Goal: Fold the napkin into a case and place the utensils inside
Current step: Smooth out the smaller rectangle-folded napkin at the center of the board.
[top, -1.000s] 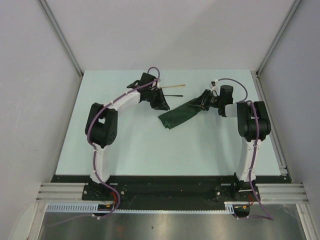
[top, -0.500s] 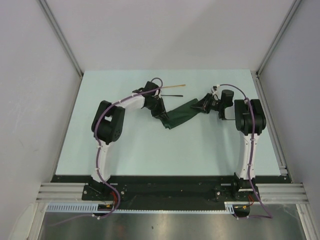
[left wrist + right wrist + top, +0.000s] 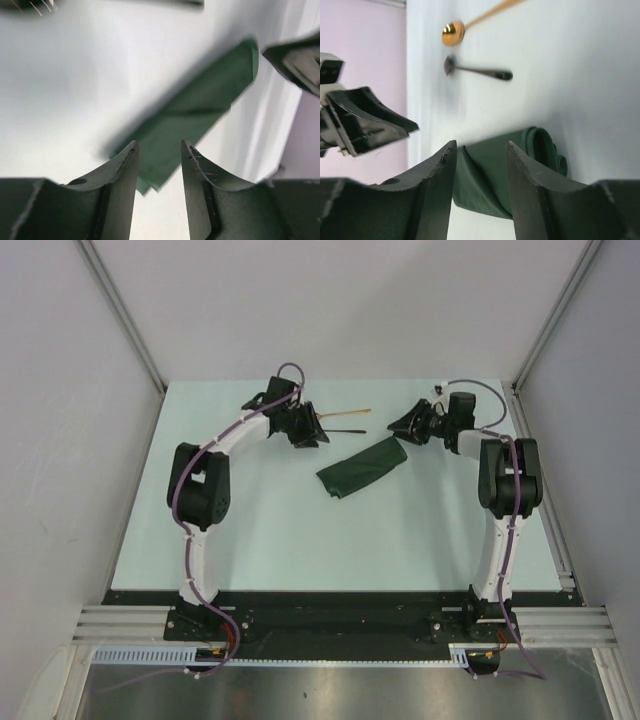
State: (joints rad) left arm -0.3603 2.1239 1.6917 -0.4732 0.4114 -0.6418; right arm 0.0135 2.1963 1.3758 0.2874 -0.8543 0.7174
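Observation:
The napkin (image 3: pixel 362 468) lies on the table as a narrow, layered dark green strip, the case, slanting from lower left to upper right. My left gripper (image 3: pixel 308 433) hovers off its left end, open and empty; in the left wrist view the cloth (image 3: pixel 195 105) lies beyond the left gripper (image 3: pixel 159 150). My right gripper (image 3: pixel 398 428) is open above the strip's right end, with the rolled cloth (image 3: pixel 490 175) behind the right gripper (image 3: pixel 479 150) and nothing pinched. The gold spoon (image 3: pixel 350 412) and black spoon (image 3: pixel 348 431) lie side by side behind the napkin, also seen as the gold spoon (image 3: pixel 452 32) and black spoon (image 3: pixel 477 70).
The pale table (image 3: pixel 300 540) is bordered by a metal rail (image 3: pixel 545 490) on the right and grey walls on three sides. The left gripper's fingers (image 3: pixel 365 125) show in the right wrist view, and the right gripper's fingers (image 3: pixel 295 60) in the left wrist view.
Both grippers have opened and let go of the napkin's ends, then pulled back toward the far side. The napkin has settled flat on the table.

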